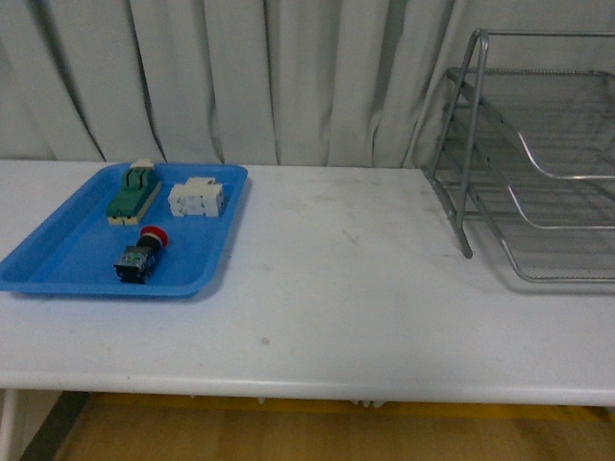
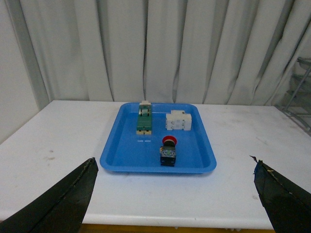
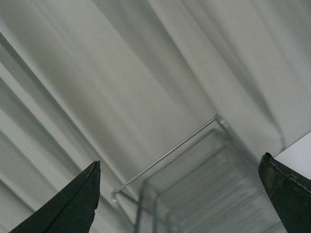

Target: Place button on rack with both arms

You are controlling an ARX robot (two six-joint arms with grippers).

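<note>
Black left fingers (image 2: 68,199) spread wide, facing button (image 2: 168,149); right fingers (image 3: 73,204) wide, tilted at rack (image 3: 209,194).

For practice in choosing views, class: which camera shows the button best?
The left wrist view: the button sits central, red cap and body both sharp. The front view shows it off to the left, blurrier. The right wrist view misses it, showing the rack instead.

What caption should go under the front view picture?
Red-capped button lies in a blue tray, silver wire rack standing far right on the white table.
</note>
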